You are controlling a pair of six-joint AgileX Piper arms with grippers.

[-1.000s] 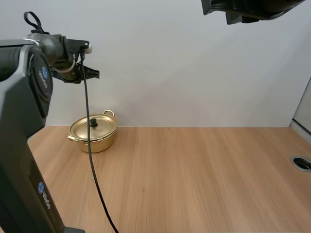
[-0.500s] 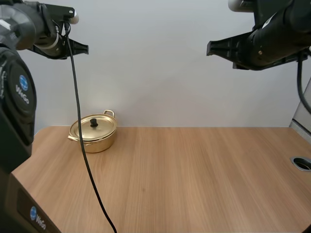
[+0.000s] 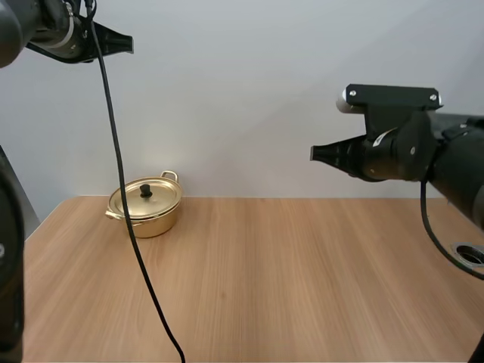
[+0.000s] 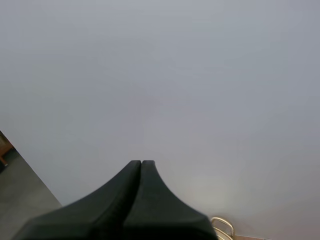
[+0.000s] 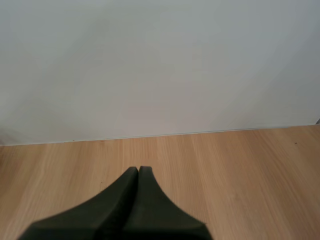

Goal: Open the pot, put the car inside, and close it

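A gold pot (image 3: 145,207) with its lid (image 3: 144,195) on and a black knob stands at the table's far left, near the wall. My left gripper (image 3: 128,45) hangs high above the pot, shut on nothing, its fingers (image 4: 141,167) lying together as one dark wedge. One gold pot handle (image 4: 222,226) peeks out beside that wedge. My right gripper (image 3: 314,153) hovers well above the table's right half, pointing forward, shut and empty; in the right wrist view the right gripper (image 5: 138,171) points at bare wood by the wall.
The wooden table (image 3: 287,280) runs to the wall behind. A round metal-rimmed hole (image 3: 470,254) sits at the table's right edge.
The right arm has swung down from the top of the view to mid-height over the right side. The left gripper has risen and drifted slightly left. The pot has not moved.
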